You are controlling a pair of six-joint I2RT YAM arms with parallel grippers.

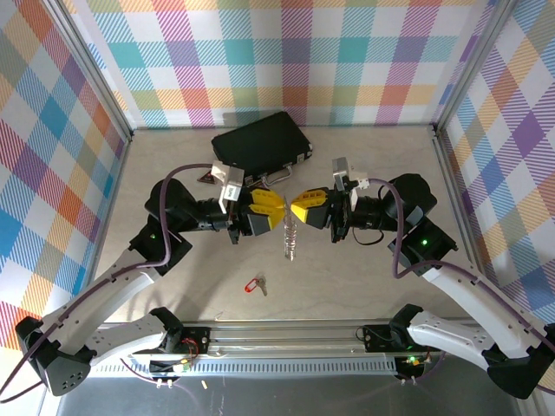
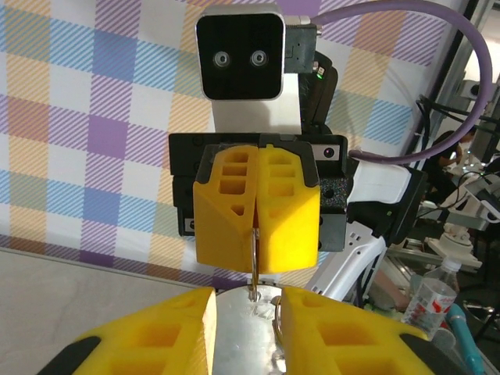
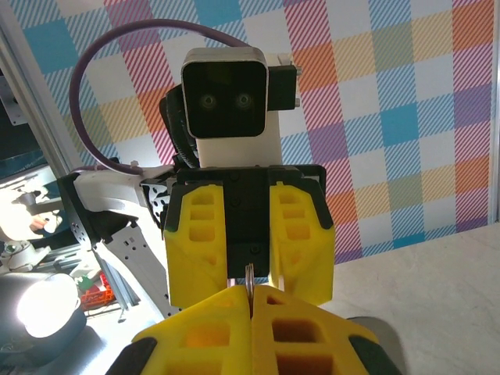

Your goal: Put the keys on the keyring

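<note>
Both grippers meet tip to tip above the middle of the table. My right gripper (image 1: 297, 209) (image 3: 251, 301) is shut on the thin edge of the silver keyring (image 2: 255, 266) (image 3: 249, 275). The rest of the keyring, with its chain and a flat silver plate (image 2: 244, 332), hangs below the fingers (image 1: 289, 236). My left gripper (image 1: 279, 208) (image 2: 246, 301) faces it with its yellow fingers (image 3: 199, 242) partly closed on either side of the ring, a gap still showing. The keys (image 1: 257, 283), silver with a red tag, lie on the table nearer the arm bases.
A black case (image 1: 260, 143) lies at the back of the table just behind the grippers. Checked walls (image 1: 52, 173) enclose the left, back and right sides. A metal rail (image 1: 286, 334) runs along the near edge between the arm bases.
</note>
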